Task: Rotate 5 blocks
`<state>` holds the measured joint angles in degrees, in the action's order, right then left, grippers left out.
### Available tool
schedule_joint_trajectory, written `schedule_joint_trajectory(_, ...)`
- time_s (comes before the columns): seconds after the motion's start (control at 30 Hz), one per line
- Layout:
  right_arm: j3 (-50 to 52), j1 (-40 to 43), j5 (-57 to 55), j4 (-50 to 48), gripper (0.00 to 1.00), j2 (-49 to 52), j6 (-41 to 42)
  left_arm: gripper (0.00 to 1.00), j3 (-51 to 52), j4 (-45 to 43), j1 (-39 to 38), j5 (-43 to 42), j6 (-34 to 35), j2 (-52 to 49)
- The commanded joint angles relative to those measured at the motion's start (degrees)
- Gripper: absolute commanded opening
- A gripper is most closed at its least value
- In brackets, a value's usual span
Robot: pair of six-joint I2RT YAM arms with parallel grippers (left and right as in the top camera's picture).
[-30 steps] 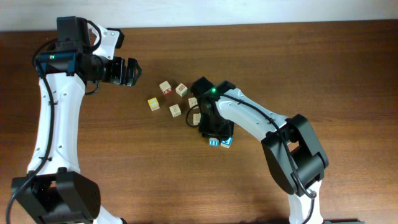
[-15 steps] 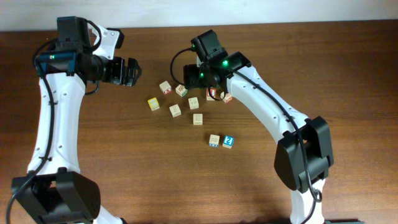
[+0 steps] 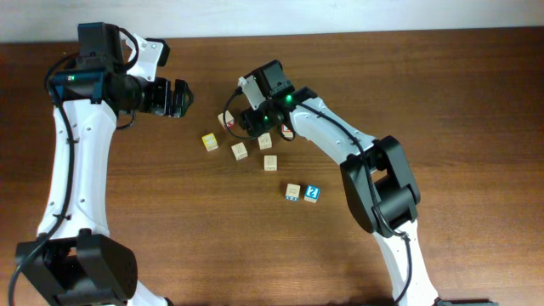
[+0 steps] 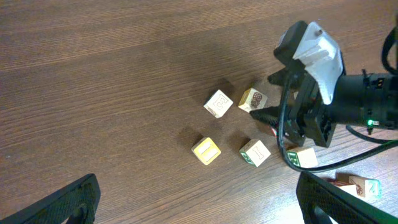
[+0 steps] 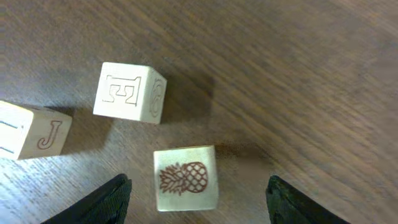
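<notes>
1. The right gripper (image 5: 199,190) stands open over the table (image 3: 170,221). Its two fingers (image 5: 112,200) straddle the pineapple block (image 5: 185,178) and hold nothing.
2. The pineapple block lies flat on the wood between the fingers, nearer the left one. There is a clear gap on each side, so neither finger touches it. The pineapple print faces up towards the wrist camera.
3. Just beyond the pineapple block, up and to the left in the right wrist view, lies the E block (image 5: 127,92). It is outside the span of the jaws and apart from the pineapple block.
4. In the overhead view the right gripper covers the upper part of the block cluster. The yellow-bordered cube (image 3: 210,141) sits at the cluster's left edge, clear of the fingers.
5. Farther off, towards the robot's base, the "?" block (image 3: 312,194) lies side by side with a second blue-printed block (image 3: 292,192) — both well apart from the right gripper.
6. Farthest, the left gripper (image 3: 174,99) hangs to the left of the cluster with its jaws spread wide and nothing between them.
</notes>
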<state>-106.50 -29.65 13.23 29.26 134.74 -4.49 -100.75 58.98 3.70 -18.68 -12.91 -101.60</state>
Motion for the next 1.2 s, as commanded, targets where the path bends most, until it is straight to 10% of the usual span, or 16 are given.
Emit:
schedule_joint_trajectory(0.0, -0.4, 0.0, 2.2, -0.3, 0.65, 1.6, 2.4, 0.99, -1.0, 0.1, -0.1, -0.4, -0.9, -0.1)
schedule_joint_trajectory(0.47, -4.4, 0.1, 1.1, 3.2, 0.24, -0.4, 6.6, 0.99, -1.0, 0.0, -0.1, -0.4, -0.9, -0.1)
schedule_joint_trajectory(0.87, -10.5, -1.0, 1.2, 47.9, 0.19, -12.4, 30.9, 0.99, -1.0, 0.0, -0.1, -0.4, -0.9, -0.1)
schedule_joint_trajectory(1.17, 10.1, -7.6, 1.4, 36.9, 0.19, -12.4, 41.1, 0.99, -1.0, 0.1, -0.1, -0.4, -0.9, -0.1)
